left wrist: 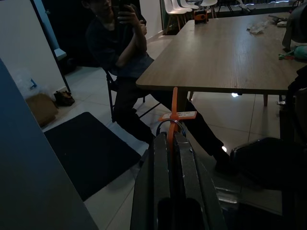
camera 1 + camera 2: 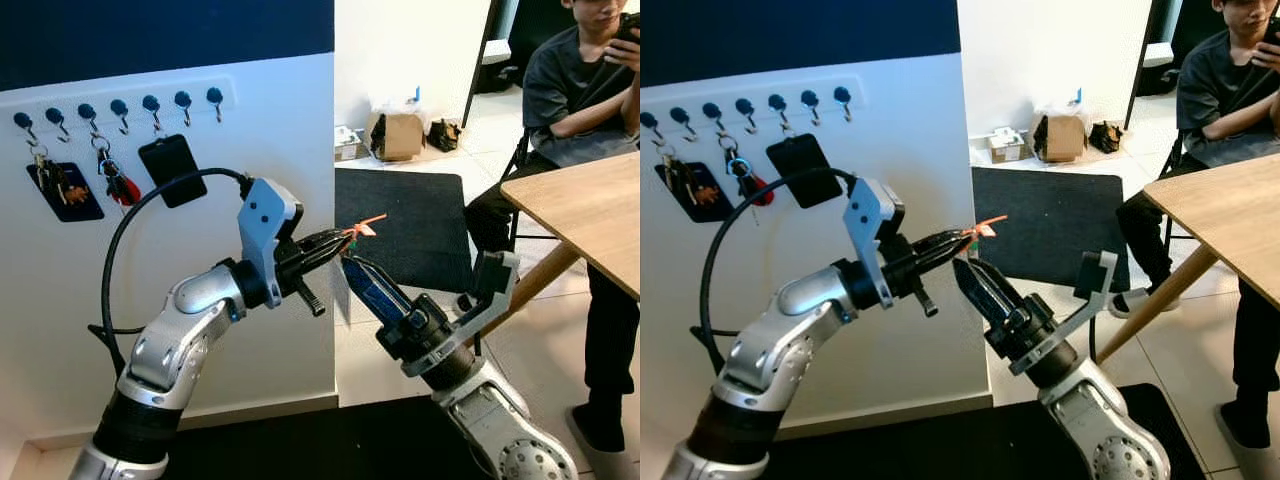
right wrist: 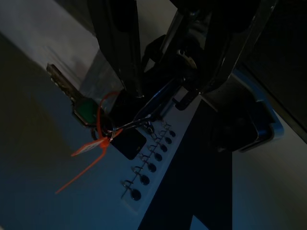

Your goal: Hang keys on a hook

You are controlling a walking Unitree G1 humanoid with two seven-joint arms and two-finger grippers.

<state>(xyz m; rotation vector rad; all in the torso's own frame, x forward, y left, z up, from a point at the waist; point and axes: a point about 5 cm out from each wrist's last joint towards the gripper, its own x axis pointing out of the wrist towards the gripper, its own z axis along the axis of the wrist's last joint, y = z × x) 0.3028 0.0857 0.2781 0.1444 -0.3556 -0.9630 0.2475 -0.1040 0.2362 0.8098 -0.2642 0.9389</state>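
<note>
Keys: a small bunch on a metal ring with an orange zip-tie tag; in the right wrist view a silver key with a dark green head hangs off the ring
Where the keys lie: in mid-air just right of the white wall panel, lower than and right of the hook rail, well apart from it
Left gripper: fingers pressed together on the key ring; tag sticks out past the tips
Right gripper: just below the left one's tips, pointing up at the keys; jaws a little apart with the hanging key outside them, off to one side, contact unclear
Hook rail: 7 dark knobs with hooks; left hooks carry other key bunches and a black card; right hooks bare
Hard to make out: key blades are hidden behind the fingers in the eye views; wrist views are dark
Far right: a seated person at a wooden table, cut off by the frame; black mat on the floor
</note>
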